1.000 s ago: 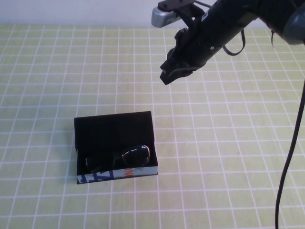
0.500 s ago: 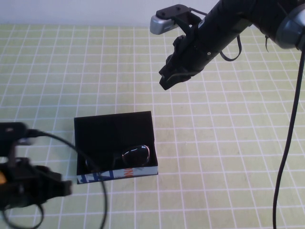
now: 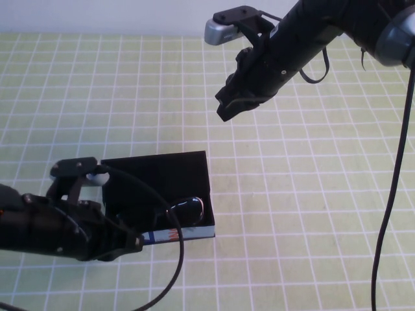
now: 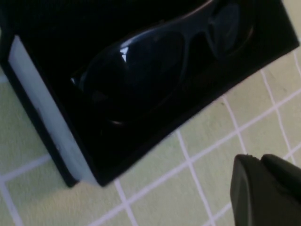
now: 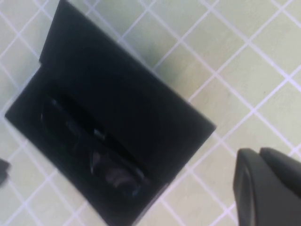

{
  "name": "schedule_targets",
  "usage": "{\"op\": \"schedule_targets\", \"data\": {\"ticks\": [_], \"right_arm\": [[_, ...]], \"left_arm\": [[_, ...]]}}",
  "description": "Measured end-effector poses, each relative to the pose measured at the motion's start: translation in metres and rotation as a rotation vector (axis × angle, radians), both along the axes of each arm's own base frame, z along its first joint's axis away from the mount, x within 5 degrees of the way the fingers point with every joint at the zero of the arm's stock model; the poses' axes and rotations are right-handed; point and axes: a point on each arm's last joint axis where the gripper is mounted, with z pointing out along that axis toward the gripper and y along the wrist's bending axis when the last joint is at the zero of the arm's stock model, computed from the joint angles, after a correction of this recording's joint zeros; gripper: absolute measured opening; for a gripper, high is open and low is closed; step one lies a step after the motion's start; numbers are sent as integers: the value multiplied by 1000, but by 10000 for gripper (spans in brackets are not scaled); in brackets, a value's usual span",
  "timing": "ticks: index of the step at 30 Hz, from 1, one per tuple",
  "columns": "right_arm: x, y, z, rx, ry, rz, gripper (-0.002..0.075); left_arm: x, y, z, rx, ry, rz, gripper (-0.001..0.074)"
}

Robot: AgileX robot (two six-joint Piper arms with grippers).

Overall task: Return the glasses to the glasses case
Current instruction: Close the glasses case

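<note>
The glasses case (image 3: 155,172) lies open on the green checked cloth, its lid flat behind it. The black glasses (image 3: 187,209) lie inside along the printed front edge (image 3: 188,232). My left gripper (image 3: 133,246) is shut and empty, low at the case's front left, and its arm hides the left part of the case. In the left wrist view the glasses (image 4: 155,61) fill the case (image 4: 42,108), with the left gripper (image 4: 258,160) beside it. My right gripper (image 3: 225,109) is shut and empty, raised behind and to the right of the case. The right wrist view shows the case (image 5: 117,75), the glasses (image 5: 94,150) and the right gripper (image 5: 258,153).
The green cloth with a white grid (image 3: 311,214) covers the whole table. A black cable (image 3: 170,272) loops from the left arm in front of the case. The right arm's cable (image 3: 392,214) hangs down the right side.
My left arm has come in from the lower left and moved up to the case's front left corner, covering part of it. The right arm has barely moved.
</note>
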Motion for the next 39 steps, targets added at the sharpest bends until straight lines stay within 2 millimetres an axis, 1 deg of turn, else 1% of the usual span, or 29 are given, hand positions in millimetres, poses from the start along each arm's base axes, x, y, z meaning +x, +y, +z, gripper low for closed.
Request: {"op": "schedule_targets", "data": {"ticks": [4, 7, 11, 14, 21, 29, 32, 39], "right_arm": [[6, 2, -2, 31, -18, -58, -11], [13, 5, -7, 55, -26, -98, -11], [19, 9, -20, 73, -9, -118, -11], [24, 11, -31, 75, 5, -127, -11], [36, 16, -58, 73, 29, -172, -11], [42, 20, -92, 53, 119, -188, -11], [38, 21, -98, 47, 181, -170, -11], [27, 22, -98, 43, 291, -117, -11]], "left_arm": [[8, -3, -17, -16, 17, -16, -2], [15, -5, -30, -14, 22, -8, -2], [22, -5, -44, -8, 19, 17, -2], [25, -6, -48, -12, 16, 26, -2], [27, -7, -50, -20, -3, 25, -2], [28, -7, -50, -23, -4, 28, -2], [28, -7, -50, -22, -5, 27, -2], [28, -7, -50, -22, -5, 27, -2]]}}
